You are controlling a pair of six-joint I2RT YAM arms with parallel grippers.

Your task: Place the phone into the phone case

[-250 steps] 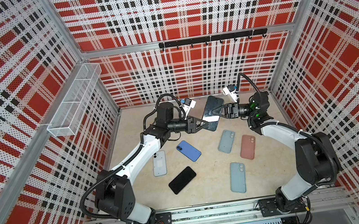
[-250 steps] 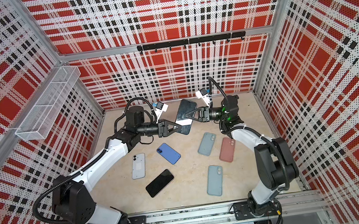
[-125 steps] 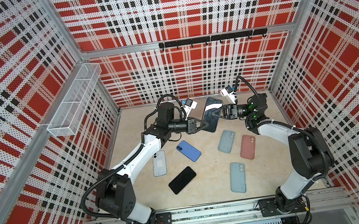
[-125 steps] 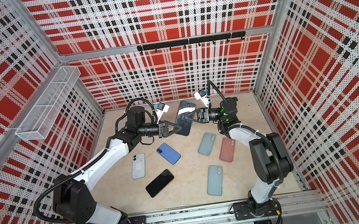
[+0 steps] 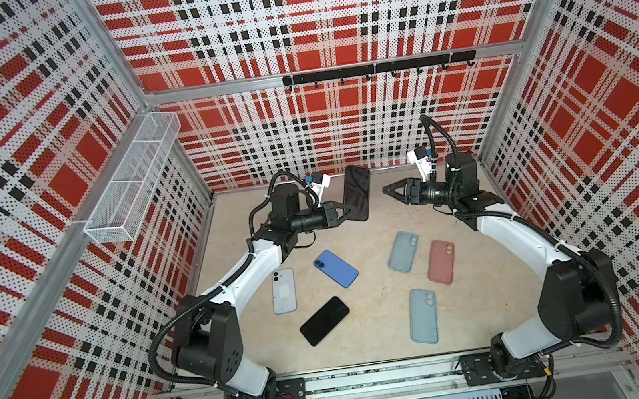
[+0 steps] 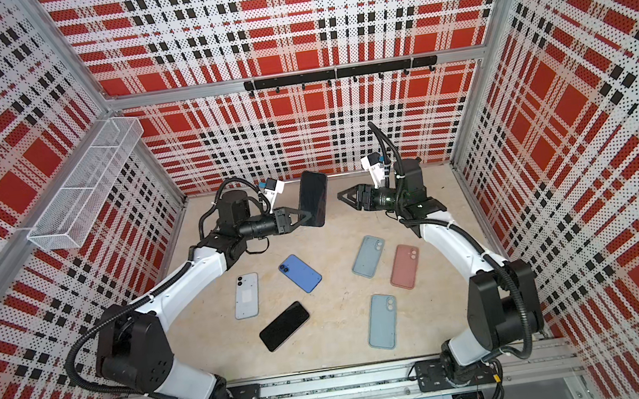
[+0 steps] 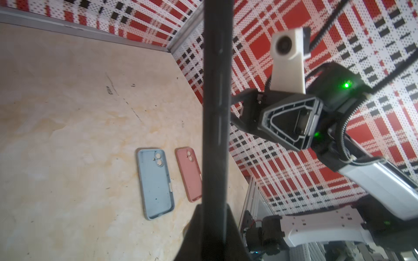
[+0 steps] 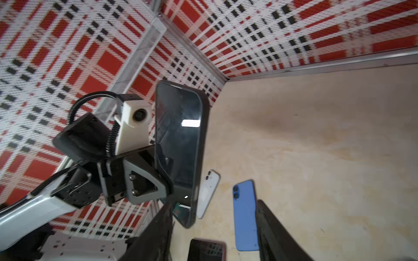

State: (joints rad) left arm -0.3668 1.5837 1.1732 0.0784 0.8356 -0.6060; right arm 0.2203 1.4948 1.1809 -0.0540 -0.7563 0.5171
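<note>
Inside plaid walls (image 5: 327, 19), above the far edge of the beige table (image 5: 374, 340), a black phone (image 5: 356, 191) stands upright, its lower end pinched by the left gripper (image 5: 351, 216); the right gripper (image 5: 386, 192), jaws spread, hangs near, not touching

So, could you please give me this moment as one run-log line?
left gripper: shut on phone, upright in the air | right gripper: open, clear of phone | blue cases, pink case: lying flat, empty

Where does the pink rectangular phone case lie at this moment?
In both top views the pink rectangular phone case lies flat on the beige table, on the right side, just right of the farther grey-blue phone case, not touching it.
</note>
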